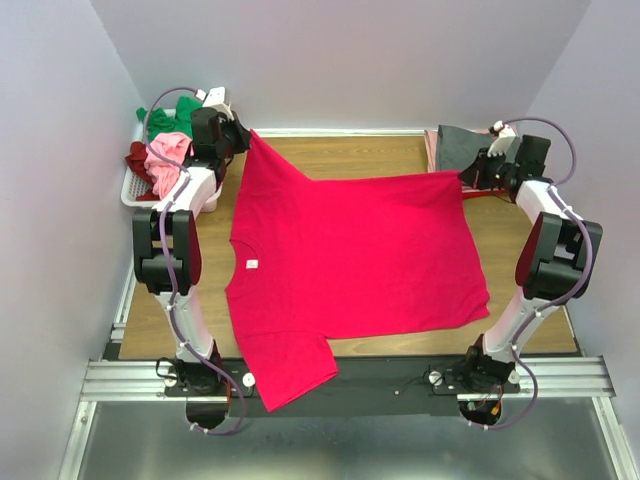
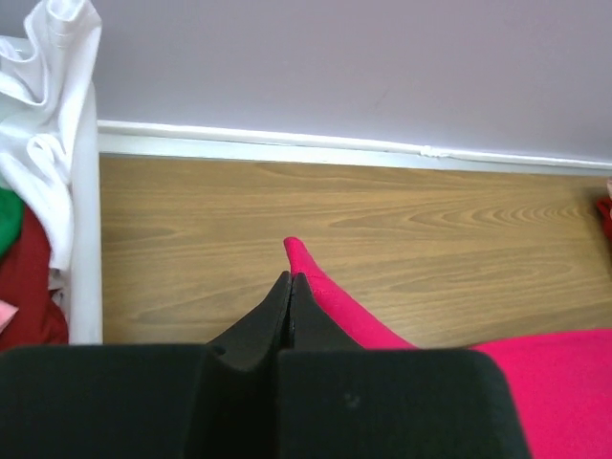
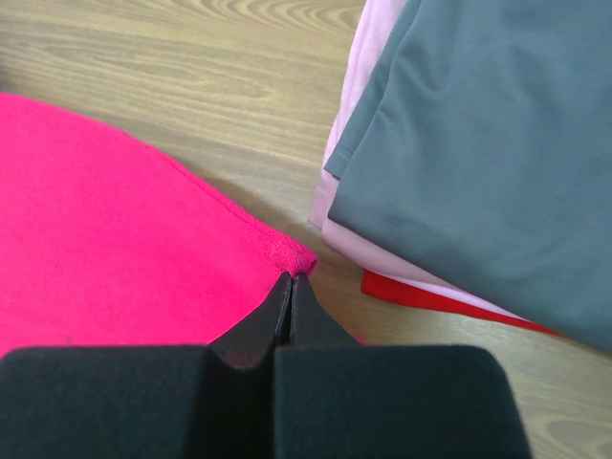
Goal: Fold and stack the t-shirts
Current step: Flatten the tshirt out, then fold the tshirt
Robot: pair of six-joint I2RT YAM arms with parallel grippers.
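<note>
The left arm (image 1: pixel 165 250) and right arm (image 1: pixel 555 255) both rise from their bases at the near edge, elbows lifted, forearms reaching toward the far side. The left tool (image 1: pixel 238 140) is at the far left, its fingers pressed flat together on a corner of the crimson-pink t-shirt (image 1: pixel 350 250). The right tool (image 1: pixel 468 178), at the far right, pinches another corner the same way.

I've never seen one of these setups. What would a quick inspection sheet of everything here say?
Surface: wooden table, mostly covered by cloth.
Job's things: crimson tee spread out; folded stack, grey on top.
Clutter: white basket heaped with loose tees.
Grippers: left gripper and right gripper each shut on a far corner of the crimson tee.
Cables: purple cables along both arms.
Surroundings: pale walls, metal rail.
</note>
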